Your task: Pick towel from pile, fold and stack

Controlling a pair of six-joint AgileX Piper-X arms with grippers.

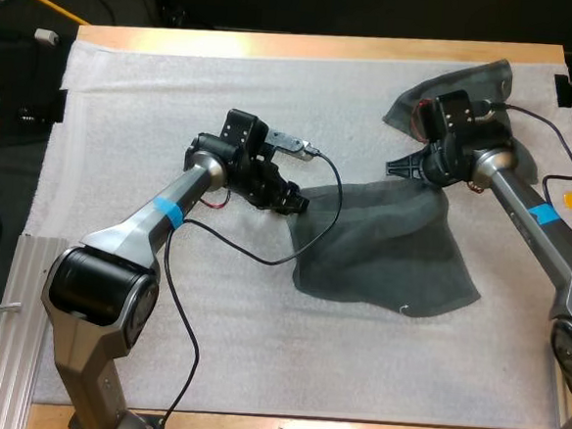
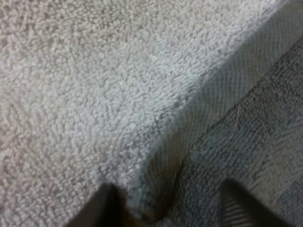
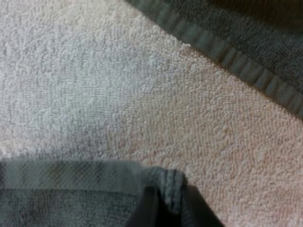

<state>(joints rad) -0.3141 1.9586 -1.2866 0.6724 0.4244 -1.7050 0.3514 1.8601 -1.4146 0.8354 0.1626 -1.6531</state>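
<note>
Pinching the far right corner of the towel point(image 1: 382, 246) are the right fingers point(image 1: 405, 170); the left fingers point(image 1: 293, 201) straddle its far hem at the left corner, spread; a shallow bite could lose it.

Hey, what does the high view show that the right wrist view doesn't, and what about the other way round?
High view: both arms, with my left gripper at one corner of the spread towel, and most of a crumpled towel at the far right corner of the mat. Right wrist view: my right gripper up close, pinching a fold of the spread towel's hem. Both: the right gripper at that towel, the crumpled towel beyond it, and the white mat.
</note>
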